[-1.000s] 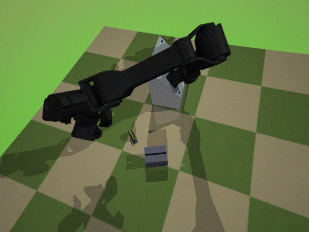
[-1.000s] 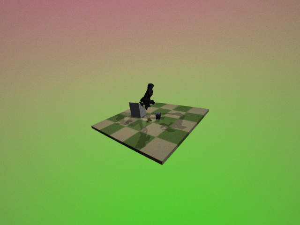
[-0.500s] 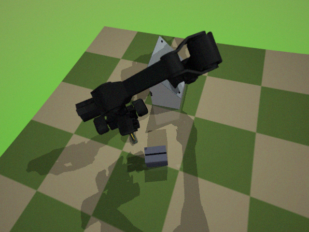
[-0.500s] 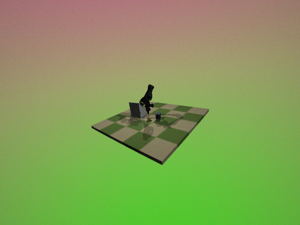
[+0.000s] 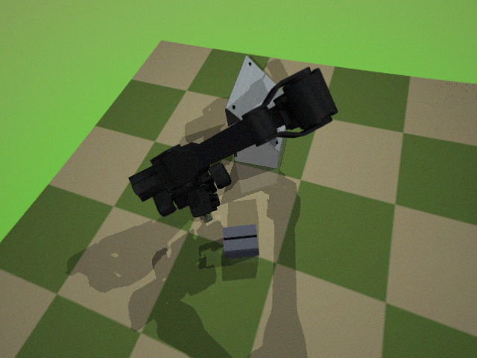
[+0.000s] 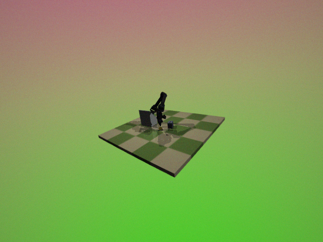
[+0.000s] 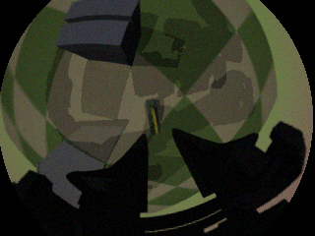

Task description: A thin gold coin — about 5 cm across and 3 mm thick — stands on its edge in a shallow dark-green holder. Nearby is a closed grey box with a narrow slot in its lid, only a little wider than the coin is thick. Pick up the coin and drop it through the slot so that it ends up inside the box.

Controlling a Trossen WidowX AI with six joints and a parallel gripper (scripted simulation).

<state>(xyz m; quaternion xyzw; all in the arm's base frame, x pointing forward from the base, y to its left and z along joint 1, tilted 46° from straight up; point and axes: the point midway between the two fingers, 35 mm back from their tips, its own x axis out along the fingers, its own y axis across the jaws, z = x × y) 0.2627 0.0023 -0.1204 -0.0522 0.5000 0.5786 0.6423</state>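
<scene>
The gold coin [image 7: 155, 119] [image 6: 160, 128] stands on edge in the dark-green holder [image 7: 153, 103] [image 5: 208, 218]. In the top view the gripper body hides most of the holder and the coin. My gripper [image 7: 158, 134] [image 6: 160, 125] points down just above the coin. Its black fingers are parted with a gap between them, and nothing is held. In the wrist view the coin shows just beyond the fingertips, nearer the left one. The closed grey box [image 5: 241, 245] [image 6: 170, 124] [image 7: 95, 34] stands near the holder, its narrow dark slot across the lid.
A grey angled metal block [image 5: 256, 159] [image 6: 145, 118] [image 7: 69, 168] stands at the arm's base, on the other side of the holder from the box. The arm reaches over it. The checkered board [image 5: 346, 154] [image 6: 169, 159] carries several shadows of the arm.
</scene>
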